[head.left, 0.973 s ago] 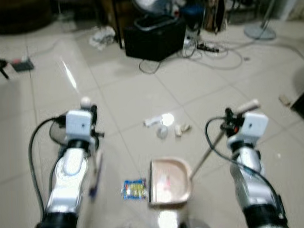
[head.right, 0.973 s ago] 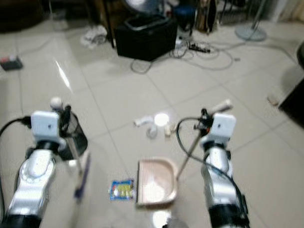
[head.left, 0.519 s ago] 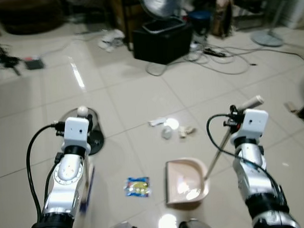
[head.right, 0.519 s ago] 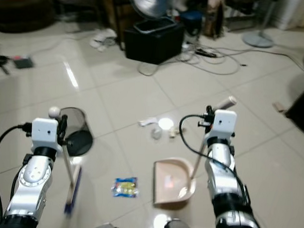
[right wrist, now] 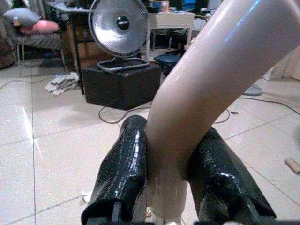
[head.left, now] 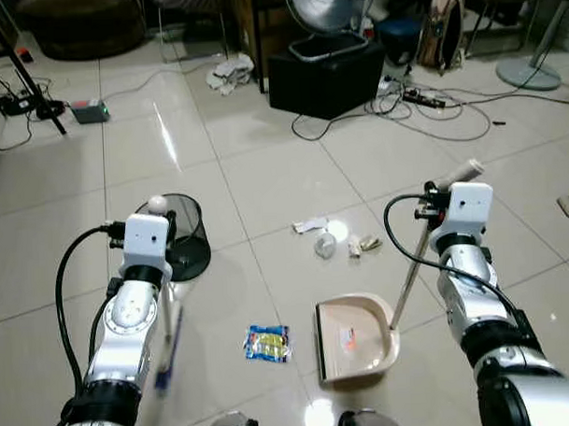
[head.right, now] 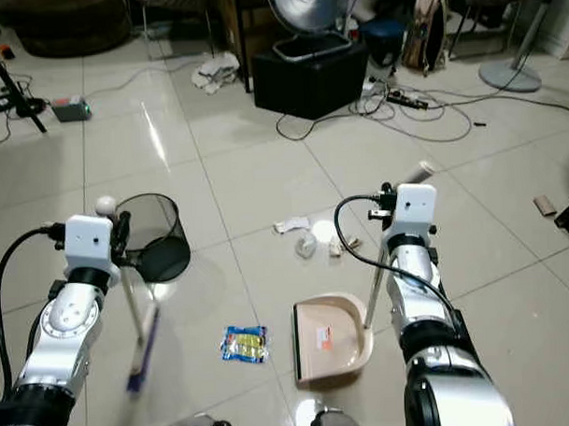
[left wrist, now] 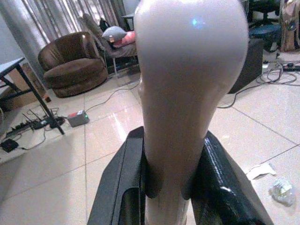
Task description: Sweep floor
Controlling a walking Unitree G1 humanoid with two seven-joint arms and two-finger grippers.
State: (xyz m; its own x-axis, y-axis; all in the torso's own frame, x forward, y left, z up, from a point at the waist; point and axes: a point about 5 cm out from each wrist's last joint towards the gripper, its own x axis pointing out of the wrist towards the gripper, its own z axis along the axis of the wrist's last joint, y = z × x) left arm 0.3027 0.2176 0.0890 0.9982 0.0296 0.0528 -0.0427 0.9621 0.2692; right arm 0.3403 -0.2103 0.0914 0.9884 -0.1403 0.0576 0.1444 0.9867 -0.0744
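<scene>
Head views: broom (head.left: 167,343) is held near-vertical by the left gripper (head.left: 160,227), knob end up, blue bristle end down on the tile. Dustpan (head.left: 356,338) lies flat on the floor with its mouth facing the robot's left; its long handle (head.left: 413,269) is angled up to the right gripper (head.left: 445,200). An orange-and-white sticker is seen inside the pan. Candy wrapper (head.left: 268,343) lies just left of it; crumpled scraps (head.left: 328,239) further ahead. Black mesh bin (head.left: 184,237) stands by the left arm.

Left wrist: fingers (left wrist: 218,187) are clamped on the broom's pale knob.

Right wrist: fingers (right wrist: 123,176) are closed on the dustpan handle's bend.
</scene>
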